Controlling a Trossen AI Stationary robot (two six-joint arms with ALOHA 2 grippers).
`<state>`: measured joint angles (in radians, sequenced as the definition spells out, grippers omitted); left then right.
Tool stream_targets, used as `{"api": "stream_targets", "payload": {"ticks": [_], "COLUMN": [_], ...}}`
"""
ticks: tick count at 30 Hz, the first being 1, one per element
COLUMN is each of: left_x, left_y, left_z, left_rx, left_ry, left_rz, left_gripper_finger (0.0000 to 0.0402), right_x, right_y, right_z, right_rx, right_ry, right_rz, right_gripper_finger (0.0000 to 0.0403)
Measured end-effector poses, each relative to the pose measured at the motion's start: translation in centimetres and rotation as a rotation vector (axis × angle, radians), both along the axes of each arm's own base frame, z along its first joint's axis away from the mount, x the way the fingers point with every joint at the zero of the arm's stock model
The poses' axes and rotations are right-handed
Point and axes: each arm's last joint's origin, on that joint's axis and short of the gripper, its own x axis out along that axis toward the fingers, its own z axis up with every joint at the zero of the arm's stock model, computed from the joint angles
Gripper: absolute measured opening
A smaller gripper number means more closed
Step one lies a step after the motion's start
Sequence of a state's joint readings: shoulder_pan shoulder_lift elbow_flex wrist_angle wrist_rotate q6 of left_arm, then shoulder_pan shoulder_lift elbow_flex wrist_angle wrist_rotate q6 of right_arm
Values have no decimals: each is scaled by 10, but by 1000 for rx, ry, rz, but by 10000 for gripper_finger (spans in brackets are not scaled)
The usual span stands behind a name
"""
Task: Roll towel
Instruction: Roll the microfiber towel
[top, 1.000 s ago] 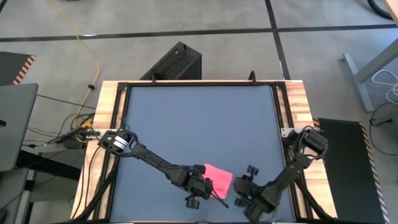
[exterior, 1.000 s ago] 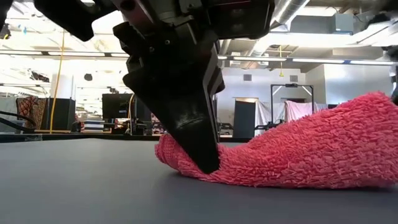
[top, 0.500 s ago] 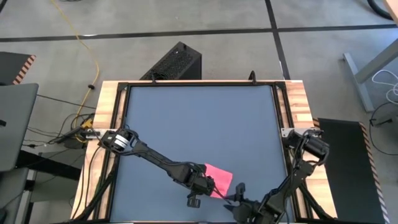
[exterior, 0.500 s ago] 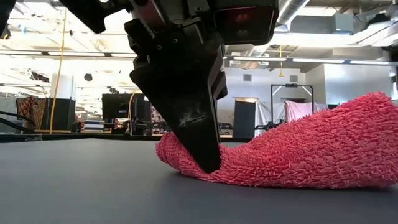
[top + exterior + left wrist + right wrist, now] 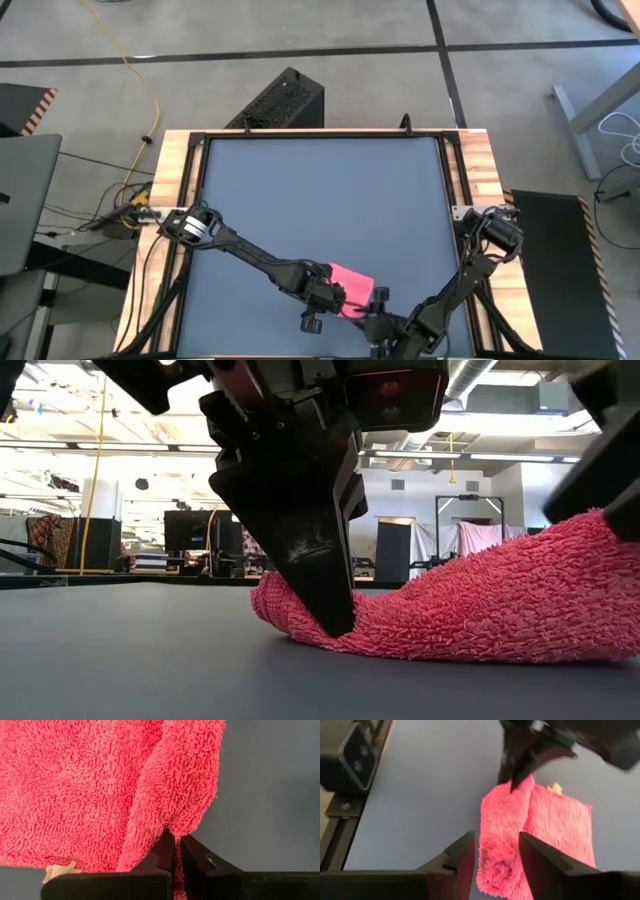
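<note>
Pinching towel point(image 5: 100, 785), left hand point(image 5: 175, 842)

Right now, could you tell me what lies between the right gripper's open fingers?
The towel's near end lies between the right gripper's fingers, as the right wrist view shows.

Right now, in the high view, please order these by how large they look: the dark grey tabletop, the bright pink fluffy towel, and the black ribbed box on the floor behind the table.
1. Dark grey tabletop, largest by far.
2. Black ribbed box.
3. Bright pink fluffy towel, smallest; both grippers partly cover it, so more may be hidden.
</note>
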<state>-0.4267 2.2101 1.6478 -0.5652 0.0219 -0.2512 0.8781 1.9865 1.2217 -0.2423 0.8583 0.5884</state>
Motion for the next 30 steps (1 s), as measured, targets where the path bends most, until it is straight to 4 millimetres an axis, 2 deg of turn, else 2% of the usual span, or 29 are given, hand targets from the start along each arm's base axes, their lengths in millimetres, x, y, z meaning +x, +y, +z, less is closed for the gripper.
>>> {"api": "stream_targets", "payload": {"ticks": [12, 19, 25, 30], "left_x": [0, 0, 0, 0], "left_y": [1, 1, 1, 1], "left_z": [0, 1, 2, 1], "left_rx": [4, 15, 17, 21], "left_ry": [-1, -10, -12, -13], "left_rz": [-6, -18, -15, -24], "left_gripper_finger": [0, 0, 0, 0], "right_x": [-5, -7, -16, -16], "right_y": [-8, -7, -15, -17], "right_z": [-6, -8, -13, -15], "right_rx": [186, 454, 428, 452], "right_ry": [-10, 21, 57, 95], "right_rz": [-193, -340, -439, -454], "right_gripper_finger": [18, 17, 14, 14]}}
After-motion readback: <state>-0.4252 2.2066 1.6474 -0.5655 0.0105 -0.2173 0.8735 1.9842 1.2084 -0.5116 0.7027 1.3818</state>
